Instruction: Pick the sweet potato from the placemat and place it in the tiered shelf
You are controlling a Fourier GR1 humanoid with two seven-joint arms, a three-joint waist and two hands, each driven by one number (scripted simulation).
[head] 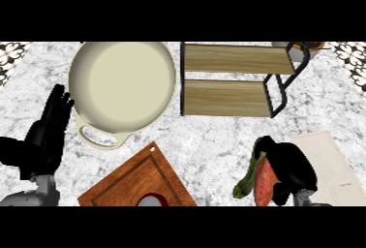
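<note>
Reddish, tapered sweet potato (265, 181) at the pale placemat's (328, 164) left edge — your right hand (293, 167) curls over it. Stiff, dense, smooth-skinned — hold its thick middle; wooden tiered shelf (229, 77) lies beyond.

Materials as we see them:

- Surface (214, 135): grey-white veined stone, like marble, with a mottled look.
- Tiered shelf (236, 77): two boards of pale, straight-grained wood in a thin black frame that looks like metal.
- Pan (121, 87): cream, smooth, with a soft enamel-like sheen.
- Cutting board (136, 181): reddish-brown wood, smooth, visible grain, with a grooved border.
- Placemat (328, 164): off-white, flat and matt.
- Sweet potato (266, 181): orange-red skin, dull.
- Both robot hands, left (46, 131) and right (289, 164): black and matt.
- Forearms: grey, smooth.
</note>
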